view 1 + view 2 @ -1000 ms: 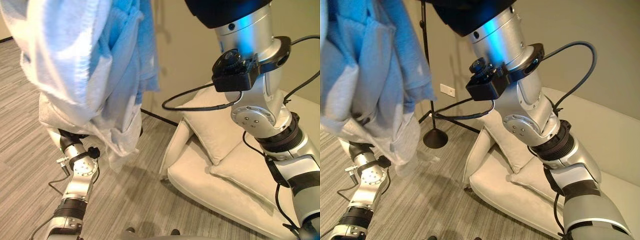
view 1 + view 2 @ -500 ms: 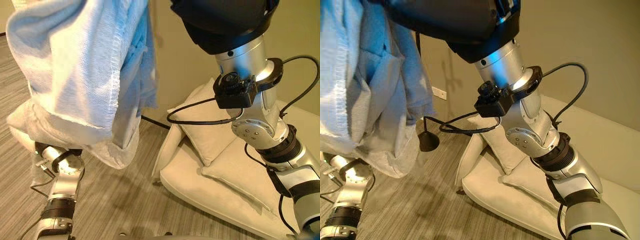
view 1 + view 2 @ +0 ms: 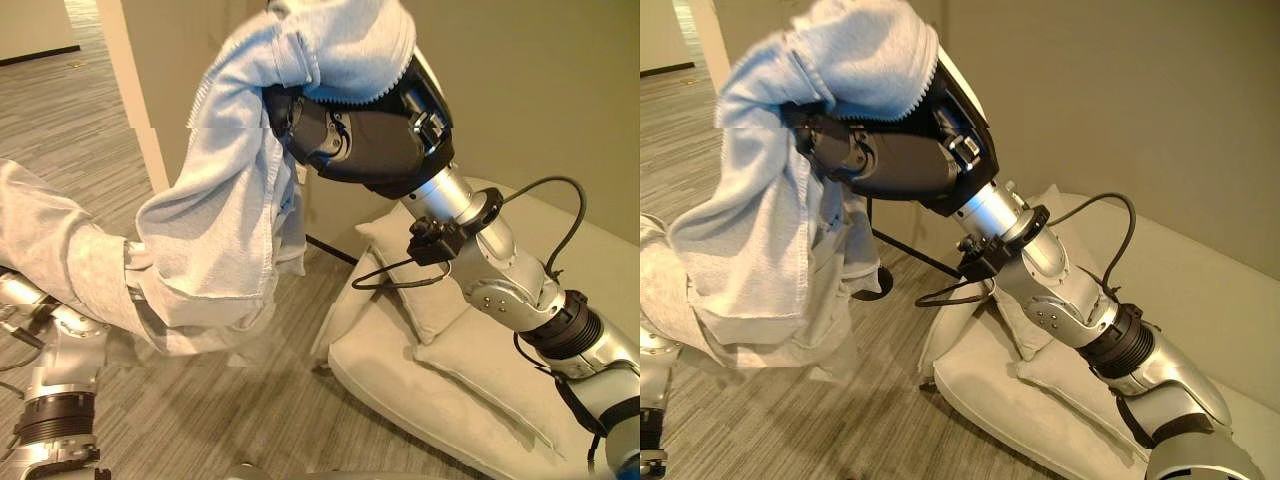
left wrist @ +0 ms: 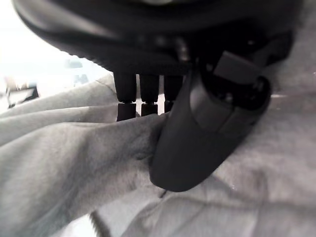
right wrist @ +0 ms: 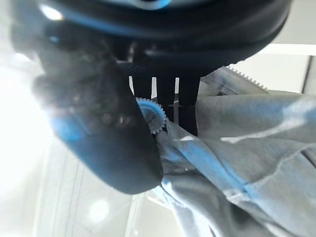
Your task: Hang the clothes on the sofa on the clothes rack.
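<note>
A pale grey-blue sweatshirt [image 3: 220, 230] hangs in the air between my two hands. Its upper part lies bunched over my right hand [image 3: 365, 150], which is raised at arm's length, high over the floor beside the sofa. In the right wrist view that hand's thumb [image 5: 113, 143] and fingers pinch a fold of the cloth [image 5: 247, 163]. One sleeve runs down to the lower left and covers my left hand. In the left wrist view the left hand's thumb [image 4: 197, 133] and fingers clamp the grey fabric [image 4: 74, 168]. The clothes rack's round black base [image 3: 868, 284] stands on the floor behind the garment.
A cream sofa [image 3: 420, 410] with two cushions [image 3: 445, 290] fills the lower right, under my right arm. A beige wall [image 3: 520, 90] runs behind it and a wall corner [image 3: 140, 90] stands at the upper left. Striped grey floor [image 3: 250, 420] lies in front.
My right arm has stretched out away from the head, so the hand now shows whole with the sweatshirt draped over it. The garment no longer hangs close before the eyes. The view has hardly shifted.
</note>
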Available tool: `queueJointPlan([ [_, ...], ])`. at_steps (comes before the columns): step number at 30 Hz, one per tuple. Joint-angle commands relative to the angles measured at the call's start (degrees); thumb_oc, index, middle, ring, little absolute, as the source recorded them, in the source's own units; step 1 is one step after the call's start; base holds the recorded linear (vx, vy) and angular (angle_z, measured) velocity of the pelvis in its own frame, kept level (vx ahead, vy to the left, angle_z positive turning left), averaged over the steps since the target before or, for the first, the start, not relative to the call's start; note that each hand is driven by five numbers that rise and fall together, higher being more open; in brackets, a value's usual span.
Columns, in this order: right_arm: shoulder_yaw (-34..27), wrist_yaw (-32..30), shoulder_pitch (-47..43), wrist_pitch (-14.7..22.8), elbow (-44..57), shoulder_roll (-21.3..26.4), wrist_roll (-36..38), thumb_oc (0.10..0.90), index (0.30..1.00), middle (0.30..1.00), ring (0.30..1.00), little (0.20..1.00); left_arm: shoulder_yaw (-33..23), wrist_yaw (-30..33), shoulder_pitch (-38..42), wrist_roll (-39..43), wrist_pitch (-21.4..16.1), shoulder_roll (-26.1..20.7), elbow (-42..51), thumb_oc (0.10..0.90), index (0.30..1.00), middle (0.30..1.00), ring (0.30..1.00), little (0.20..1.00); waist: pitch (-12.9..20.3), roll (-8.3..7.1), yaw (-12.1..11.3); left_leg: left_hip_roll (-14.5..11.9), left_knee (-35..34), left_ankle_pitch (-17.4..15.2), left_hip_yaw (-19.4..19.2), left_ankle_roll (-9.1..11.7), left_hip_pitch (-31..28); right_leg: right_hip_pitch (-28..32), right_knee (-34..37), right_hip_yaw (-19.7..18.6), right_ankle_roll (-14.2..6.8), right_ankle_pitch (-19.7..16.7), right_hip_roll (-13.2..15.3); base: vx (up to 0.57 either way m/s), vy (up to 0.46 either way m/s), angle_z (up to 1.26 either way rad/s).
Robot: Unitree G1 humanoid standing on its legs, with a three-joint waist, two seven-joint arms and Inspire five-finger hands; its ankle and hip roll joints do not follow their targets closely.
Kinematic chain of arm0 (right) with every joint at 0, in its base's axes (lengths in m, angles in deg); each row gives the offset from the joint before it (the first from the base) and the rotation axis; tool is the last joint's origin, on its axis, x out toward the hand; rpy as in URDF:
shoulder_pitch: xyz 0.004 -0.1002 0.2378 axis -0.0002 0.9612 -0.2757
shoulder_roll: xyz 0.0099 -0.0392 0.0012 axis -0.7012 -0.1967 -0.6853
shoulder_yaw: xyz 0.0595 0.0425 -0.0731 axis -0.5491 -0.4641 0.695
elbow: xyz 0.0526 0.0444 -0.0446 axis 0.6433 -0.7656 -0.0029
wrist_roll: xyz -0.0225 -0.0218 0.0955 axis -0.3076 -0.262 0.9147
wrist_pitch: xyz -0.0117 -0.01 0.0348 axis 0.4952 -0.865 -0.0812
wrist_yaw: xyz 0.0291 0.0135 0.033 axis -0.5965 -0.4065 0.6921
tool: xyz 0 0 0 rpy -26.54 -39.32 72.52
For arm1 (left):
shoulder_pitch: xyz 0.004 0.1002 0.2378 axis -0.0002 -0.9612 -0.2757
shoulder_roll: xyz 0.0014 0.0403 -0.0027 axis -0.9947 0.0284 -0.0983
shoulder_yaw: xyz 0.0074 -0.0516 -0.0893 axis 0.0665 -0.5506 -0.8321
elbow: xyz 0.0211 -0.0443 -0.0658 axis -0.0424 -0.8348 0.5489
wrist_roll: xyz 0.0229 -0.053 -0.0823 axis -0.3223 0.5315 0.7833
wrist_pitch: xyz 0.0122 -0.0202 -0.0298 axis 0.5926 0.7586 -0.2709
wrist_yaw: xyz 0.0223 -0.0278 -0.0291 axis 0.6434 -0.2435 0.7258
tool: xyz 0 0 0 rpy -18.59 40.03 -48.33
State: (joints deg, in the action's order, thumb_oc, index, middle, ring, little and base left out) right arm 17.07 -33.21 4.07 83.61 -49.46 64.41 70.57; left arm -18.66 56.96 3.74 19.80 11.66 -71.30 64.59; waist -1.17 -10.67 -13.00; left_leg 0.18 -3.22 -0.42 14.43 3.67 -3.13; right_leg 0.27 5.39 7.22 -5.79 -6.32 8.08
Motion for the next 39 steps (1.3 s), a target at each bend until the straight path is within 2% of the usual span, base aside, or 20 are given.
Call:
queueJointPlan([
  [1,-6.82,-1.9,-1.08,3.82,2.26,1.21,0.39,0.4,0.3,0.3,0.3,0.3,-0.09,2.97,4.17,-5.28,-2.63,-11.16,6.4,0.4,0.3,0.3,0.3,0.3,3.16,0.3,-1.24,3.31,-1.78,-1.56,1.96,-2.75,0.36,2.26,-13.08,-2.13,-6.31,-3.84,14.77,0.01,0.208,0.36],
  [5,-9.55,-3.36,5.07,4.14,2.49,0.17,-2.95,0.4,0.3,0.3,0.3,0.3,1.06,0.98,4.54,-5.21,-3.4,-11.06,8.48,0.4,0.3,0.3,0.3,0.3,1.59,2.88,-0.67,4.54,-1.78,-1.23,2.59,-4.48,-2.21,-0.93,-24.38,-1.83,-3.86,-6.42,16.22,0.04,0.289,0.5],
  [7,-10.88,-3.48,7.51,3.82,2.73,-0.7,-3.63,0.4,0.3,0.3,0.3,0.3,1.37,0.32,4.4,-5.45,-3.31,-10.85,9.03,0.4,0.3,0.3,0.3,0.3,1.15,3.33,-0.44,4.47,-1.78,-1.53,3.05,-4.84,-3.1,-1.92,-27.41,-2.33,-3.08,-4.2,14.89,0.1,0.222,0.38],
  [8,-14.58,-4.91,13.01,4.21,3.4,-3.0,-7.08,0.4,0.3,0.3,0.3,0.3,2.44,-1.36,4.2,-5.36,-4.45,-8.88,10.32,0.4,0.3,0.3,0.3,0.3,0.75,3.86,1.16,4.67,-1.78,-1.49,4.98,-5.57,-3.99,-4.77,-28.05,-5.01,-1.32,3.38,7.26,0.12,0.174,0.1],
  [9,-14.88,-5.15,13.54,4.0,3.87,-3.01,-7.36,0.4,0.3,0.3,0.3,0.3,2.65,-1.42,4.21,-5.38,-4.43,-8.85,10.43,0.4,0.3,0.3,0.3,0.3,1.16,3.82,0.99,4.54,-1.78,-1.25,4.97,-5.47,-3.53,-5.2,-27.93,-4.99,-1.18,3.01,7.11,0.15,0.178,0.25],
  [10,-17.63,-7.7,15.62,4.62,2.83,-3.92,-11.75,0.4,0.3,0.3,0.3,0.3,3.59,-2.7,4.19,-5.05,-4.98,-7.34,10.59,0.4,0.3,0.3,0.3,0.3,0.27,4.32,2.86,4.94,-1.78,-1.11,6.08,-6.06,-4.01,-7.74,-26.65,-7.2,-0.37,7.4,1.3,0.13,0.105,0.58],
  [11,-20.53,-10.27,18.14,4.96,2.27,-5.38,-16.7,0.4,0.3,0.3,0.3,0.3,5.22,-3.52,4.61,-4.94,-5.87,-6.09,10.77,0.4,0.3,0.3,0.3,0.3,-0.88,4.12,4.34,6.14,-1.78,-1.31,7.92,-6.59,-4.54,-10.88,-23.3,-10.18,-0.44,7.45,-4.27,0.13,0.109,0.64],
  [12,-20.67,-10.49,18.3,4.92,2.45,-5.41,-17.0,0.4,0.3,0.3,0.3,0.3,5.4,-3.52,4.79,-4.95,-5.89,-6.11,10.73,0.4,0.3,0.3,0.3,0.3,-0.83,4.12,4.22,6.11,-1.78,-1.05,7.94,-6.53,-4.3,-10.94,-22.92,-10.15,-0.44,6.9,-4.3,0.12,0.071,0.59],
  [14,-26.53,-15.41,24.13,4.55,2.12,-7.0,-26.89,0.4,0.3,0.3,0.3,0.3,8.08,-4.89,6.54,-4.31,-7.35,-3.78,10.33,0.4,0.3,0.3,0.3,0.3,-2.55,3.68,8.43,9.07,-1.78,-1.98,12.22,-7.41,-7.0,-17.4,-13.89,-13.31,-1.95,0.96,-11.03,0.23,0.129,0.64],
  [19,-28.45,-19.34,26.27,4.47,1.44,-9.73,-33.88,0.4,0.3,0.3,0.3,0.3,10.61,-6.08,7.1,-5.02,-8.25,-2.26,10.86,0.4,0.3,0.3,0.3,0.3,-2.63,1.7,11.7,10.84,-1.78,-5.04,14.84,-8.37,-11.96,-18.3,-5.27,-5.42,-3.0,-5.91,-12.62,0.3,0.088,0.77],
  [22,-28.64,-19.87,27.6,5.6,1.49,-11.32,-35.48,0.4,0.3,0.3,0.3,0.3,10.58,-7.36,4.42,-5.89,-9.28,-1.65,13.1,0.4,0.3,0.3,0.3,0.3,-0.23,1.47,12.28,9.9,-1.78,-7.3,14.24,-8.77,-14.05,-15.25,-4.06,-4.15,-0.62,-6.66,-12.17,0.29,0.018,0.05],
  [25,-30.92,-20.16,31.93,4.57,3.54,-11.4,-38.57,0.4,0.3,0.3,0.3,0.3,11.0,-8.52,1.87,-4.69,-10.87,0.86,13.27,0.4,0.3,0.3,0.3,0.3,3.11,4.96,14.16,5.99,-1.16,-8.15,14.77,-8.12,-15.99,-14.7,-6.09,-5.68,0.76,-4.97,-14.57,0.49,0.073,0.1],
  [28,-32.61,-20.36,34.91,4.24,3.7,-10.97,-39.35,0.4,0.3,0.3,0.3,0.3,13.83,-9.36,3.73,-3.86,-12.19,2.44,11.59,0.4,0.3,0.3,0.3,0.3,4.75,8.32,15.86,3.09,4.72,-4.06,13.41,-4.59,-14.38,-11.81,-4.97,-4.4,1.24,-3.84,-14.5,0.36,0.107,0.37],
  [29,-34.97,-20.54,36.78,4.06,4.5,-9.58,-41.3,0.4,0.3,0.3,0.3,0.3,14.3,-10.37,4.2,-4.06,-12.87,2.45,11.11,0.4,0.3,0.3,0.3,0.3,4.45,8.97,17.12,2.1,11.03,-1.41,8.08,-0.96,-10.81,-9.62,-4.02,-2.7,0.97,-3.18,-12.59,0.32,0.136,0.61],
  [31,-36.0,-21.61,36.6,4.72,4.59,-8.91,-42.57,0.4,0.3,0.3,0.3,0.3,14.25,-10.57,4.77,-4.55,-13.27,2.67,11.17,0.4,0.3,0.3,0.3,0.3,3.96,9.03,17.7,0.84,16.99,0.49,2.85,1.07,-8.04,-8.0,-3.38,-2.27,1.21,-2.62,-11.6,0.25,0.132,0.72],
  [32,-37.04,-22.89,36.48,4.54,5.55,-8.73,-45.74,0.4,0.3,0.3,0.3,0.3,13.04,-10.92,4.47,-4.79,-13.57,2.65,10.91,0.4,0.3,0.3,0.3,0.3,3.17,8.59,17.91,-1.99,25.52,0.79,-5.69,0.9,-4.75,-5.55,-3.19,-3.03,2.43,-0.93,-10.78,0.24,0.108,0.53],
  [34,-38.05,-24.15,36.18,4.31,5.5,-8.39,-48.45,0.4,0.3,0.3,0.3,0.3,12.95,-11.15,4.5,-4.79,-13.75,2.86,10.45,0.4,0.3,0.3,0.3,0.3,3.08,8.54,18.31,-5.09,28.15,0.88,-9.34,0.13,-3.2,-4.15,-2.92,-3.31,2.8,0.32,-10.26,0.27,0.051,0.13],
  [35,-39.77,-27.65,35.93,3.45,5.61,-8.5,-53.27,0.4,0.3,0.3,0.3,0.3,13.03,-11.39,5.54,-4.35,-14.01,3.5,9.74,0.4,0.3,0.3,0.3,0.3,2.56,7.07,18.78,-10.11,28.5,-2.45,-16.3,-2.64,0.36,-2.11,-2.62,-3.69,2.73,1.38,-7.85,0.33,0.111,0.14],
  [37,-40.73,-30.41,35.24,2.85,5.74,-9.12,-56.18,0.4,0.3,0.3,0.3,0.3,13.11,-11.07,6.6,-4.37,-14.08,3.55,9.37,0.4,0.3,0.3,0.3,0.3,1.79,6.51,17.18,-10.07,26.65,-6.04,-18.38,-3.6,2.01,-0.37,-1.76,-5.27,1.9,1.81,-6.87,0.22,0.152,0.18],
  [39,-40.95,-32.76,32.82,2.15,5.14,-9.73,-60.2,0.4,0.3,0.3,0.3,0.3,12.97,-10.12,7.61,-5.17,-13.39,2.87,9.3,0.4,0.3,0.3,0.3,0.3,0.99,6.33,15.27,-5.74,19.61,-7.44,-15.65,-3.24,5.62,1.46,-0.61,-7.45,1.49,2.49,-5.93,0.15,0.164,-0.61],
])
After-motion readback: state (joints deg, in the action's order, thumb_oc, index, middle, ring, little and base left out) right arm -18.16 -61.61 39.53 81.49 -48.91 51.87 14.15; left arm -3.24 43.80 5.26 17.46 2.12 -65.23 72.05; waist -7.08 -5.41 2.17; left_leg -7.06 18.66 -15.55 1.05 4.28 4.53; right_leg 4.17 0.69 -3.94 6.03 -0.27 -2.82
